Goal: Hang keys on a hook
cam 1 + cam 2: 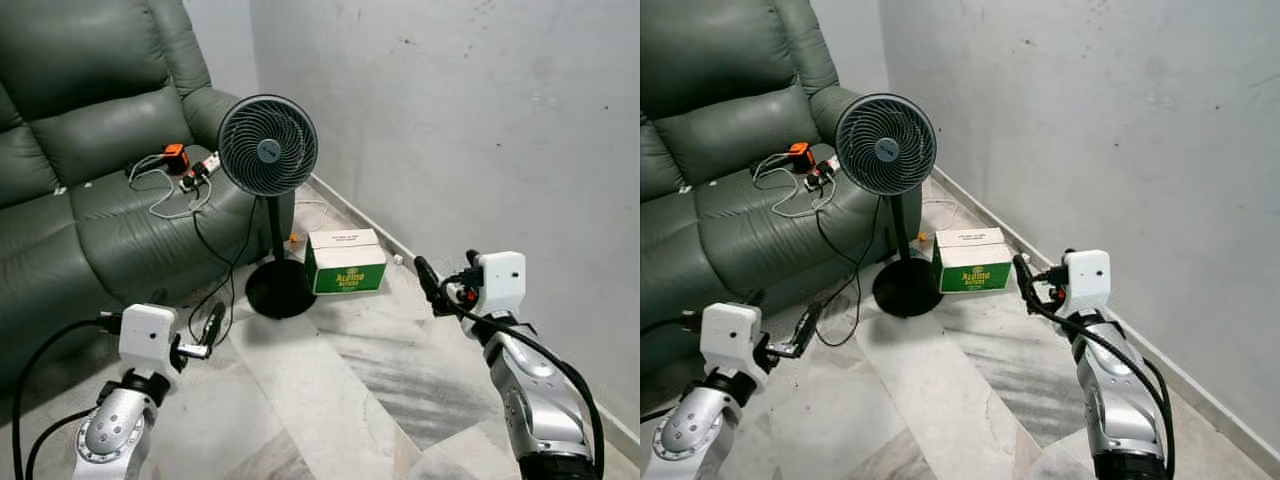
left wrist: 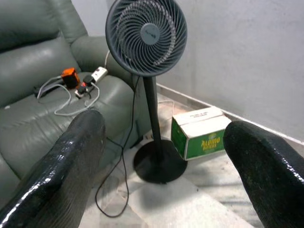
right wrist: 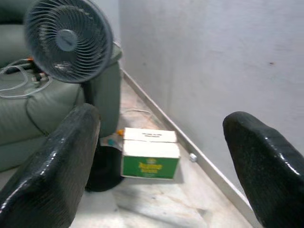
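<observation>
Ahead of both spread, empty grippers — left (image 1: 213, 322), right (image 1: 428, 283) — stand a fan (image 1: 268, 146), green box (image 1: 345, 262) and sofa (image 1: 90, 170).

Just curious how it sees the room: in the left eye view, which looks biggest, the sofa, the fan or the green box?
1. Sofa, clearly the largest.
2. Fan.
3. Green box, the smallest.

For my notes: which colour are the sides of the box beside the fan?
Green, with a white top, on the box; the left wrist view shows it best.
</observation>
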Robot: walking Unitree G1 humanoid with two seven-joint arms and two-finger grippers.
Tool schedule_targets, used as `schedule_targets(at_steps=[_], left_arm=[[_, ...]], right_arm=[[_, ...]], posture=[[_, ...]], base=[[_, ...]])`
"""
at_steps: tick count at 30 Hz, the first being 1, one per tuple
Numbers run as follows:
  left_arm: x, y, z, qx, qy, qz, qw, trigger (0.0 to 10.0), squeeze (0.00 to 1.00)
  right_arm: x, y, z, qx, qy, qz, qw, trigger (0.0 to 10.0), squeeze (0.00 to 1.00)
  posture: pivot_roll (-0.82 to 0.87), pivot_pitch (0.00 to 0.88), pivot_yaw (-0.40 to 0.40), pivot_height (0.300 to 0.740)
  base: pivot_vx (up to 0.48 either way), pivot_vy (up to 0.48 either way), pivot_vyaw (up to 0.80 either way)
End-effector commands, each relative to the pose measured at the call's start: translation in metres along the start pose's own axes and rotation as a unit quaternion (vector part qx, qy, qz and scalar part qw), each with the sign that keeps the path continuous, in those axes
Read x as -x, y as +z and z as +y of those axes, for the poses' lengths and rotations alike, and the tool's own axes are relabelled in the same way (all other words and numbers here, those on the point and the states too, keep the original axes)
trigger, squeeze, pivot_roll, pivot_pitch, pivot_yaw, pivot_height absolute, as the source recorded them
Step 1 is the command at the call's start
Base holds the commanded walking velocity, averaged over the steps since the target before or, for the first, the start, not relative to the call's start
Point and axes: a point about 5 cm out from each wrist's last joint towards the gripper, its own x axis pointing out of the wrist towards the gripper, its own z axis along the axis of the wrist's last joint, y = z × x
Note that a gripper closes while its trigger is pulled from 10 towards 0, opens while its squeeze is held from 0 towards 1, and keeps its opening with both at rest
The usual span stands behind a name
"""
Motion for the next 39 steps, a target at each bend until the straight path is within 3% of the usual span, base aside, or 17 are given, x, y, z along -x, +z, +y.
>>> schedule_targets(at_steps=[1,5,11,15,26,39], left_arm=[[-0.002,0.007,-0.003,0.004,0.001,-0.013,1.000,10.0,0.00],[-0.006,0.011,-0.007,0.028,0.007,-0.018,0.999,10.0,0.00],[-0.009,0.018,-0.011,0.019,0.004,-0.022,1.000,10.0,0.00],[-0.013,0.010,-0.003,0.046,0.028,-0.003,0.999,10.0,0.00],[-0.037,0.022,-0.011,0.062,0.018,-0.018,0.998,10.0,0.00],[-0.040,0.022,-0.008,0.077,0.036,-0.018,0.996,10.0,0.00]], right_arm=[[0.002,0.010,-0.008,0.000,-0.024,-0.008,1.000,10.0,0.00],[0.003,0.011,-0.012,-0.010,-0.049,0.003,0.999,10.0,0.00],[0.002,0.009,0.005,-0.011,-0.039,0.023,0.999,10.0,0.00],[0.002,0.000,0.018,-0.024,-0.037,0.031,0.999,10.0,0.00],[-0.002,-0.001,0.017,-0.030,-0.052,0.032,0.998,10.0,0.00],[-0.004,-0.001,0.018,-0.028,-0.045,0.038,0.998,10.0,0.00]], posture=[[0.03,0.000,-0.019,0.740],[0.03,0.000,-0.028,0.740],[0.03,0.000,-0.027,0.740],[0.03,0.000,0.016,0.740],[0.01,0.000,0.026,0.740],[0.01,0.000,0.003,0.740]], base=[[0.000,0.000,0.00],[0.000,0.000,0.00],[0.000,0.000,-0.53],[0.000,0.000,-0.80],[0.000,0.000,-0.80],[0.000,0.000,-0.80]])
